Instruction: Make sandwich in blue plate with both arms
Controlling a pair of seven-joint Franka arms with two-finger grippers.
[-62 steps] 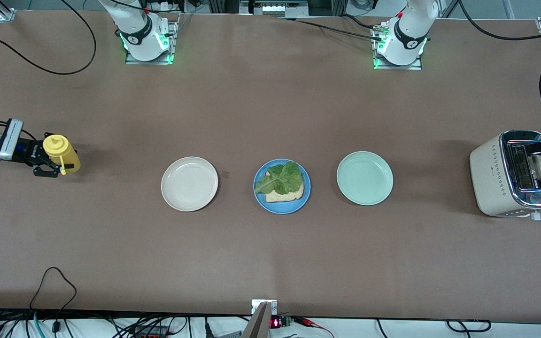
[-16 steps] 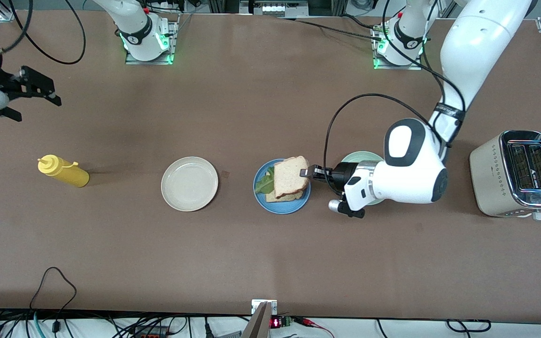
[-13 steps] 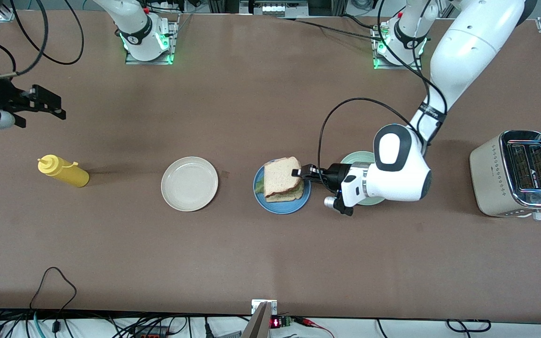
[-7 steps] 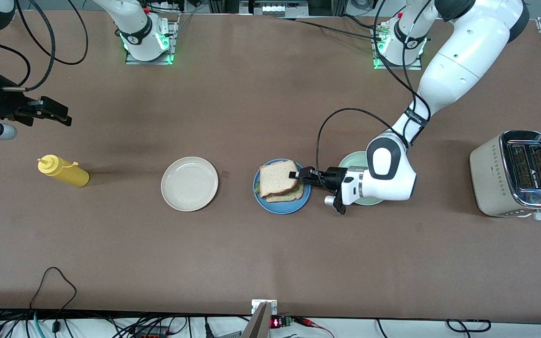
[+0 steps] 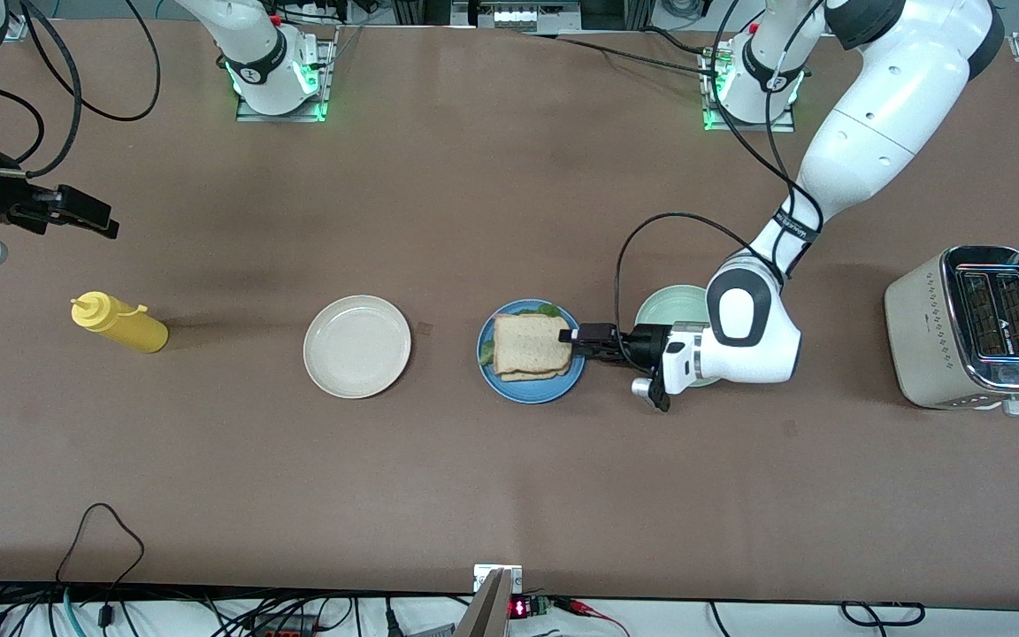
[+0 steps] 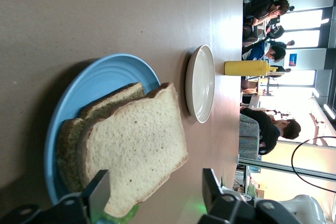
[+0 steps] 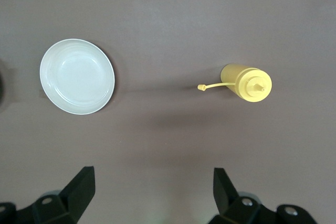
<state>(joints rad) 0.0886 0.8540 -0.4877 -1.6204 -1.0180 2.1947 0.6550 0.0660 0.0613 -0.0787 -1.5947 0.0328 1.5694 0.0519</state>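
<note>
With the top bread slice (image 5: 532,343) lying flat over the lettuce (image 5: 548,310) on the blue plate (image 5: 531,387), the sandwich looks assembled. Left gripper (image 5: 577,336) sits low at the plate's rim toward the mint-green plate (image 5: 664,306), jaws spread, nothing pinched. Right gripper (image 5: 85,215) waits high above the mustard bottle (image 5: 118,323), well clear of the plate, jaws wide.

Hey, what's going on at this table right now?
Two robot arms are making a sandwich on the blue plate. The top bread slice now lies on the lettuce and bottom slice. The left gripper sits at the plate's edge, jaws open around the slice's edge. The right gripper waits with open jaws above the table near the mustard bottle. A beige plate, mint plate and toaster stand by.
</note>
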